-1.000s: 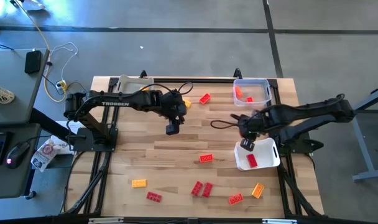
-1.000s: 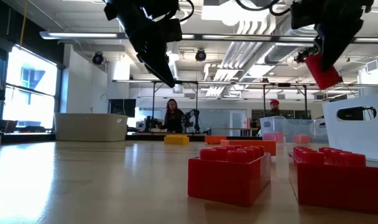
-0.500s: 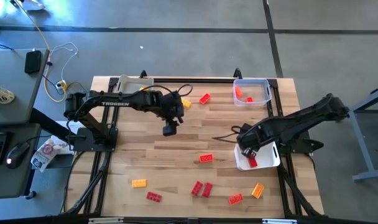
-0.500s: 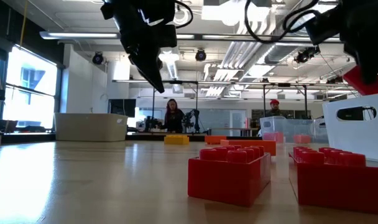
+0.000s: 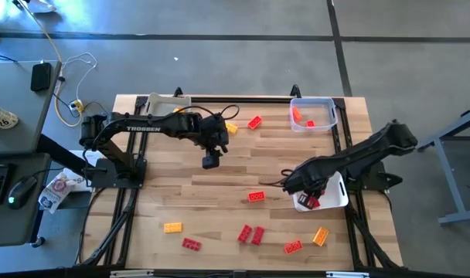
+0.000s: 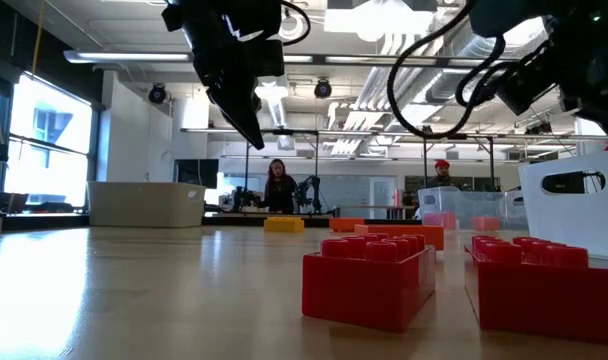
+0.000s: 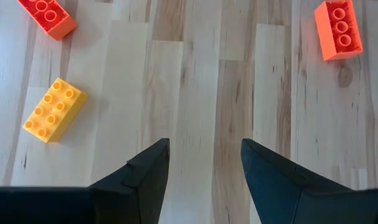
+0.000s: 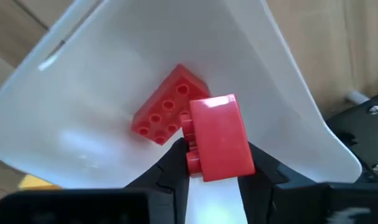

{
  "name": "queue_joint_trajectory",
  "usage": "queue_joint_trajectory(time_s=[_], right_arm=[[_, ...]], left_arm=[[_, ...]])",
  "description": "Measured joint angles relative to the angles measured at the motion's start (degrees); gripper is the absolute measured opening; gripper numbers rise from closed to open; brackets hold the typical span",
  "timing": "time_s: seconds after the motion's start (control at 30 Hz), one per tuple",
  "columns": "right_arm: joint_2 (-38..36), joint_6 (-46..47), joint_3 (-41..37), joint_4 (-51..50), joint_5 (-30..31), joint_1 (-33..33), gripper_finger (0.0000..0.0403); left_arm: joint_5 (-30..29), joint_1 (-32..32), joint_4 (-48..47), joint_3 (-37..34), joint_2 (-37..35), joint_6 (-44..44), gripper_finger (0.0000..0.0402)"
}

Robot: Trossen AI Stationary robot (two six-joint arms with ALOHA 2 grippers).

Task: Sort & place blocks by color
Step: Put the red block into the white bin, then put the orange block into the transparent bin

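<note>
gripping a red block (image 8: 219, 138) between its two dark fingers, the right gripper (image 5: 306, 194) hangs over the white tray (image 5: 335, 194) near the table's right edge. the held block is studded, smooth on its broad face, and tilted. under it a second red block (image 8: 167, 107) lies flat on the tray floor, its studs facing up. farther back on the same side, a clear tray (image 5: 313, 103) holds two orange-red blocks (image 5: 303, 117). more blocks lie loose on the pale wooden table (image 5: 142, 208): a red one (image 5: 257, 196) near the middle, a yellow-orange one (image 5: 172, 227) toward the front left, a red pair (image 5: 251, 234) at the front, and others beside them. the left gripper (image 5: 210, 161) hovers over bare wood left of centre, fingers spread and holding nothing. from table height, two large red blocks (image 6: 366, 279) fill the foreground. behind them is a bright workshop, with two people (image 6: 280, 187) standing far back.
</note>
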Motion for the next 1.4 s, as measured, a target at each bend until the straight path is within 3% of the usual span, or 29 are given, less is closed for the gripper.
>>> queue_joint_trajectory(time_s=[0.53, 0.9, 1.13, 1.4], right_arm=[[1.51, -0.06, 0.0, -2.99, 3.13, 0.6, 0.0162], [1.51, 1.95, 0.95, -4.16, 3.53, 1.81, 0.0167], [1.49, -2.23, 7.03, -2.96, 11.8, 1.81, 0.0167], [1.46, -16.63, 11.23, 7.84, 20.78, 1.33, 0.0167]], left_arm=[[0.0, 0.0, 0.0, 0.0, 0.0, -0.04, 0.0186], [0.0, 0.0, 0.0, 0.0, 0.0, -0.17, 0.0186], [0.02, 0.0, 0.0, 0.0, 0.0, -3.28, 0.0186], [-0.09, 0.0, -5.85, -0.02, 0.0, -8.75, 0.0186]])
